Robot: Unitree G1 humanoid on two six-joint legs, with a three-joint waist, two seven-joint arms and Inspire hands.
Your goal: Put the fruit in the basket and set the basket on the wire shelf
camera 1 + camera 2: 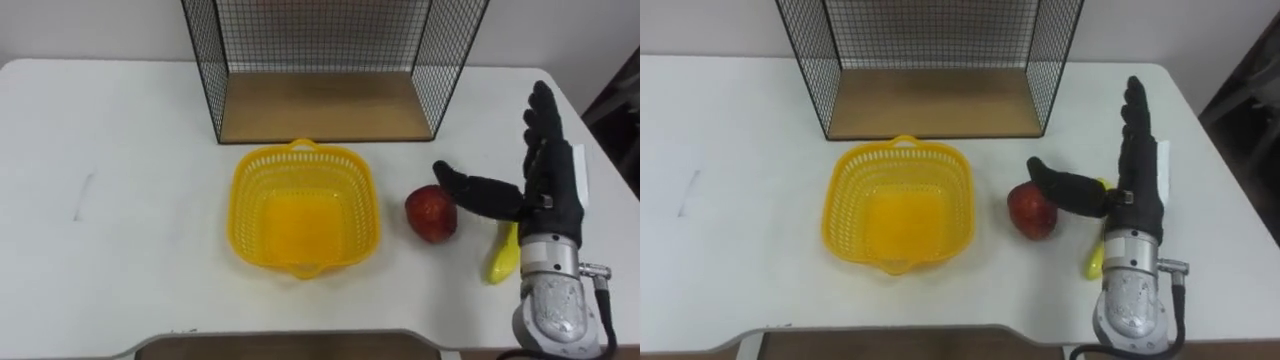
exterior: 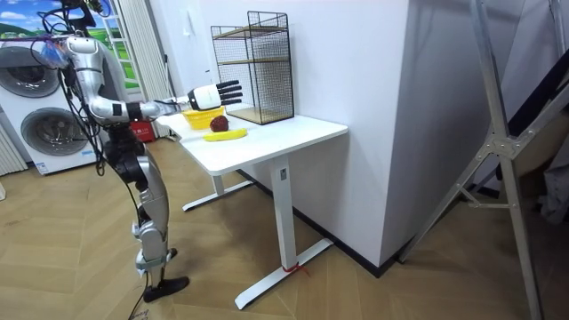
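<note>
On the white tabletop (image 1: pixel 120 150), an empty yellow basket (image 1: pixel 238 200) before the wire shelf (image 1: pixel 325 105), a red apple (image 1: pixel 430 213) just right of it, a banana (image 1: pixel 503 258) partly under the right hand (image 1: pixel 548 190), fingers (image 1: pixel 543 115) straight and released (thumb stretched toward the apple).

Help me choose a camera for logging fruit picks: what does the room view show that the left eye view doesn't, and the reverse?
Room view adds the robot standing at the long front side of the table, washing machines behind it, and the upper tier of the wire shelf. Left eye view adds the empty inside of the yellow basket, and the right hand with straight fingers, thumb stretched toward the apple. Shared: table, shelf, basket, apple, banana, right hand by the fruit.
</note>
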